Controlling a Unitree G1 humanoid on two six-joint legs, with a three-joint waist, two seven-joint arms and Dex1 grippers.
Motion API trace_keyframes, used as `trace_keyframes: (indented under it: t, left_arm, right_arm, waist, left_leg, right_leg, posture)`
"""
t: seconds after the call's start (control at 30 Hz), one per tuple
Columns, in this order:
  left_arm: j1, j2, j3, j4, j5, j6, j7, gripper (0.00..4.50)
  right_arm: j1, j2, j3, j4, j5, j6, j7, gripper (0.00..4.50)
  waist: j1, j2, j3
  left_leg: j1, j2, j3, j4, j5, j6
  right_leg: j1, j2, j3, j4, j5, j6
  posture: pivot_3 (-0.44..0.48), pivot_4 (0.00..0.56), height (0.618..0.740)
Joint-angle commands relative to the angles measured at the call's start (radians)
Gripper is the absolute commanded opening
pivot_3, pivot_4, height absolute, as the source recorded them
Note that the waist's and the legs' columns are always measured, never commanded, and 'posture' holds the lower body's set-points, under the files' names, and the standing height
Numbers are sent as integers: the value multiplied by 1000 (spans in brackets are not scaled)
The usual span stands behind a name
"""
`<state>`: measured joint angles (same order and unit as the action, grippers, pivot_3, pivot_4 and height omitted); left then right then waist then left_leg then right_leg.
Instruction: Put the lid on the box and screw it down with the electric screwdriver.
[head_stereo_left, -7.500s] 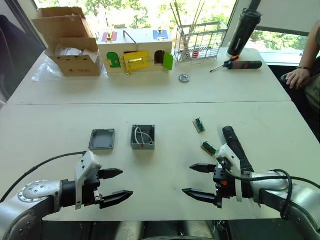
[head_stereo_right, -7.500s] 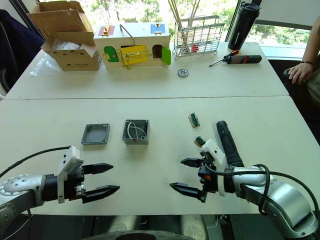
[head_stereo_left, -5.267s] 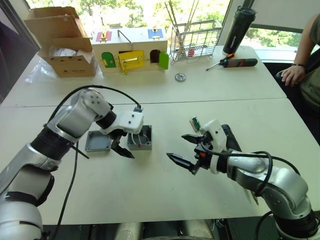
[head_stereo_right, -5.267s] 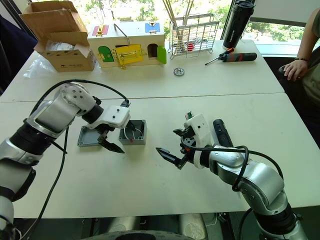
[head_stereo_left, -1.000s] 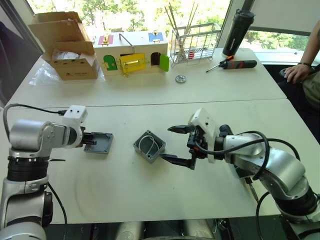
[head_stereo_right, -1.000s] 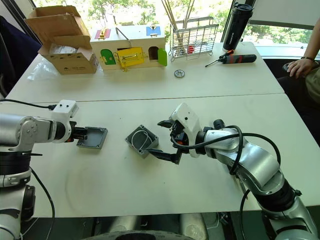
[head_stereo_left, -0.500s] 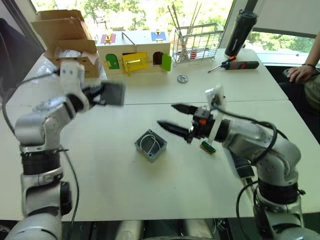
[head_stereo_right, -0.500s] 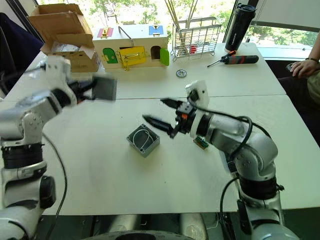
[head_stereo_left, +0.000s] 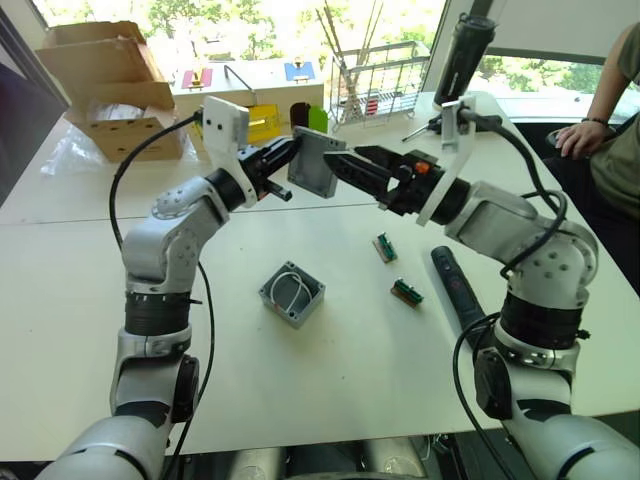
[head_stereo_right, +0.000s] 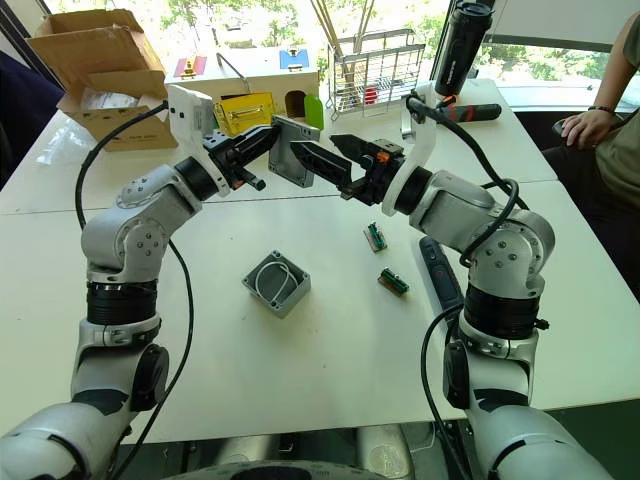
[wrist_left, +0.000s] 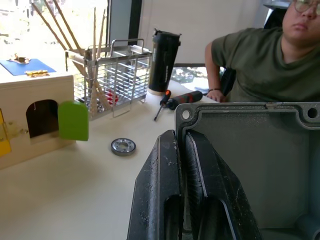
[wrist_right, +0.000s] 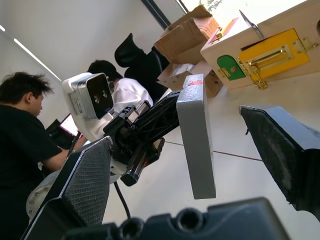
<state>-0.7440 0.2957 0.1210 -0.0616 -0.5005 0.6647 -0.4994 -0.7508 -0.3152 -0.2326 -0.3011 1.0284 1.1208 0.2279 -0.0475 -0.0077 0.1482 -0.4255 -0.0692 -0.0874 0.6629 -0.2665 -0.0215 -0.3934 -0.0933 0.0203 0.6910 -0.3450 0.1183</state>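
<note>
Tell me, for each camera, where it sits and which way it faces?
Head views: on the head, facing down over the table and both arms.
Left wrist view: along the left gripper, shut on the lid, toward a seated person.
Right wrist view: between the open right gripper fingers, facing the lid.
Shared: all views show the lid.

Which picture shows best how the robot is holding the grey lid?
The left wrist view: the left gripper has its fingers pinched on the lid at one edge, seen close. The head views show the lid held up in the air, small. The right wrist view shows it edge-on between the open fingers of the right gripper.
</note>
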Motion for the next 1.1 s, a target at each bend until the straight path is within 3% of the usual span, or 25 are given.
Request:
trace_keyframes:
  t: [0.03, 0.37, 0.47, 0.57, 0.73, 0.9, 1.0, 1.1]
  left_arm:
    - [-10, -3, 1, -36, -11, -30, -7, 37]
    - [-20, -16, 8, -51, -38, -17, 0, 37]
    - [-16, -16, 10, -56, -41, -12, 5, 0]
    - [-9, -13, 8, -62, -44, -10, 6, 0]
    - [-10, -14, 10, -76, -61, 2, 14, 0]
    - [5, -2, 13, -80, -67, 17, 9, 0]
    - [11, 11, 32, -73, -103, 40, -17, 1042]
    - [4, 26, 63, -65, -151, 62, -34, 2474]
  right_arm:
    - [-4, -7, -4, -42, 36, 10, -24, 4500]
    - [33, -15, 21, -45, 26, -5, -34, 4500]
    - [39, -11, 24, -45, 21, -16, -35, 3792]
    - [43, -9, 28, -44, 17, -28, -37, 2783]
    - [52, -6, 40, -39, 5, -43, -42, 321]
    - [58, 1, 42, -41, -2, -54, -50, 165]
    - [62, 2, 43, -48, -2, -55, -56, 165]
    - [69, 4, 52, -65, -10, -66, -57, 165]
  waist:
    - [1, 0, 0]
    - [3, 0, 0]
    - [3, 0, 0]
    - [3, 0, 0]
    - [3, 0, 0]
    - [3, 0, 0]
    - [2, 0, 0]
    - [3, 0, 0]
  left_leg:
    - [0, 0, 0, 0, 0, 0]
    - [0, -3, -1, 0, -1, 2]
    - [0, -3, 0, 0, -1, 2]
    - [0, -3, -1, 0, -1, 2]
    - [0, -3, -1, 0, -1, 2]
    - [0, -3, -1, 0, -1, 2]
    - [0, -3, -1, -1, -1, 2]
    - [0, -3, -1, -1, -1, 2]
  right_leg:
    - [0, 0, 0, 0, 0, 0]
    - [1, 0, 0, 0, 0, 0]
    - [1, 0, 0, 0, 0, 0]
    - [1, 0, 0, 0, 0, 0]
    - [1, 0, 0, 0, 0, 0]
    - [1, -1, 0, 0, 0, 0]
    - [1, -1, 0, 0, 0, 0]
    - [1, -1, 0, 0, 0, 0]
  posture:
    - [0, 150, 740]
    - [0, 150, 740]
    - [0, 150, 740]
    - [0, 150, 740]
    - [0, 150, 740]
    - [0, 150, 740]
    - [0, 150, 740]
    - [0, 150, 740]
